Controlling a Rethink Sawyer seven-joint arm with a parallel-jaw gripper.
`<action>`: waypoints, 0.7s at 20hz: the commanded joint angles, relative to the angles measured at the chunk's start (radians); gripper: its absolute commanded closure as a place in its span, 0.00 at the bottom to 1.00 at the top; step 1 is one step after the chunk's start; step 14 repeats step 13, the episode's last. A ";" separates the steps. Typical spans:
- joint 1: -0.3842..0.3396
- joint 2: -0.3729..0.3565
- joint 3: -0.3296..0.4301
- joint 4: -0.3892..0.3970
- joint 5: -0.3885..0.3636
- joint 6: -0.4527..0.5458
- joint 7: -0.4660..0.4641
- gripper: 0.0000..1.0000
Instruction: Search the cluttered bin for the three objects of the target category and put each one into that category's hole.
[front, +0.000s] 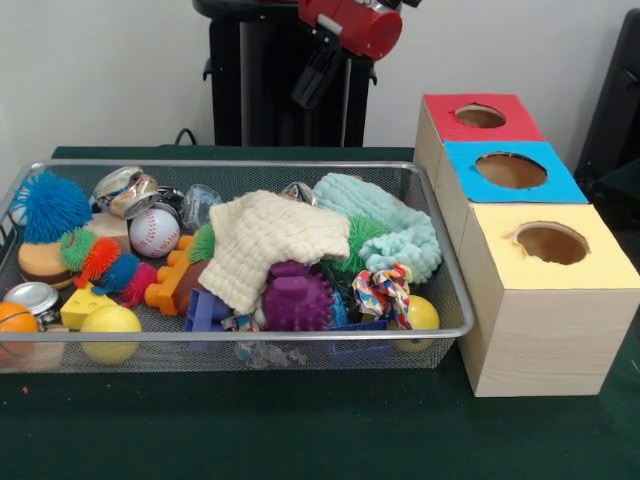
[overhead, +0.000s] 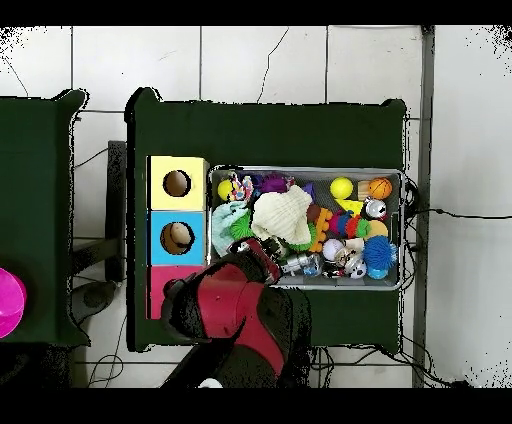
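The wire bin (front: 20, 195) fills the left and middle of the front view, crowded with a blue spiky ball (front: 50, 205), a baseball (front: 154, 232), a cream cloth (front: 270, 245), a purple spiky ball (front: 297, 297) and a yellow ball (front: 110, 333). At right stand three boxes: red (front: 445, 125), blue (front: 465, 180), yellow (front: 545, 320), each with a hole. The gripper (front: 316, 78) hangs at upper centre; it is closed.

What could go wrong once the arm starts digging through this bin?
The cream cloth lies over the purple spiky ball and other toys, so a grab may lift the cloth as well. The baseball sits among other toys, which could block the gripper.
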 joint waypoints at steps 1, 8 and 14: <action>0.008 0.069 0.095 -0.083 -0.063 -0.002 -0.035 1.00; -0.027 0.066 0.115 -0.089 -0.083 -0.012 -0.041 1.00; -0.037 0.064 0.121 -0.082 -0.088 -0.022 -0.044 1.00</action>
